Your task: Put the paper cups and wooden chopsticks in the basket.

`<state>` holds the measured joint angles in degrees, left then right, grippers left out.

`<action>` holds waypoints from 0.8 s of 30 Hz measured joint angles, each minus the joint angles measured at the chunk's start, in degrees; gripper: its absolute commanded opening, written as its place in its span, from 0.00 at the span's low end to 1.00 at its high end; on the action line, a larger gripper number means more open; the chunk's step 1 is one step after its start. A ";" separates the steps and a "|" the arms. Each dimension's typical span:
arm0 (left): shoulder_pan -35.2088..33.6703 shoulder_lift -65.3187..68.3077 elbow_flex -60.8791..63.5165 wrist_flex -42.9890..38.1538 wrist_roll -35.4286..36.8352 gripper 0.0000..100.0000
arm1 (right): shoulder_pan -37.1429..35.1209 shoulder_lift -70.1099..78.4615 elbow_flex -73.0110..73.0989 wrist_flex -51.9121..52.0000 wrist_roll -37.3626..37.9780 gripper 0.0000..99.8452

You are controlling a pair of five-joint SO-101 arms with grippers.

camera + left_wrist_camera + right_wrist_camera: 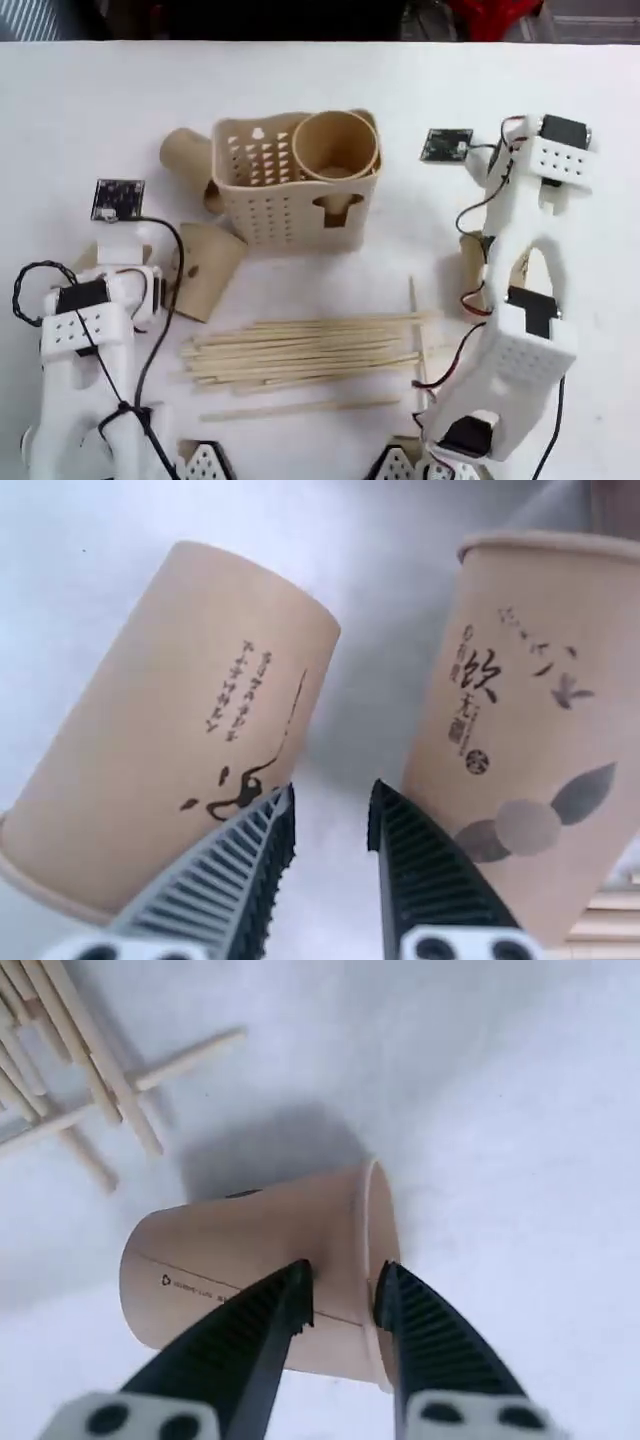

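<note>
white table (320, 80) | chopsticks (300, 352) loose mid-table | L pincer (330, 815) ajar, empty | R pincer (345, 1295) ajar over cup (240, 1260)

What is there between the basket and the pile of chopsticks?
In the high view it is mostly bare table between the basket and the chopsticks. At one end of the gap, a paper cup lies on its side.

The paper cups (170, 720) are of brown kraft paper, matt and a little fibrous, with dark print. The chopsticks (310, 350) are of pale bare wood, without varnish. The basket (290, 205) is of beige plastic, smooth and almost matt. The table (100, 100) is white, smooth and matt. The right gripper (342, 1285) has fingers (430, 1330) of black ribbed plastic. The right arm (520, 360) has a white matt plastic shell.
</note>
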<state>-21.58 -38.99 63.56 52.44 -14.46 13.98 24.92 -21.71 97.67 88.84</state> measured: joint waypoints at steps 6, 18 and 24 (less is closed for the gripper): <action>0.00 0.00 0.00 0.00 0.00 0.14 | 2.73 -0.70 0.70 0.00 0.00 0.13; 0.00 0.00 0.00 0.00 0.00 0.14 | 16.97 -1.76 5.63 -0.09 9.23 0.12; 0.00 0.00 0.00 0.00 0.00 0.14 | 21.98 -2.20 9.76 -0.09 15.91 0.06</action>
<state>-21.58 -38.99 63.56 52.44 -14.46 35.96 22.73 -11.96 97.58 104.75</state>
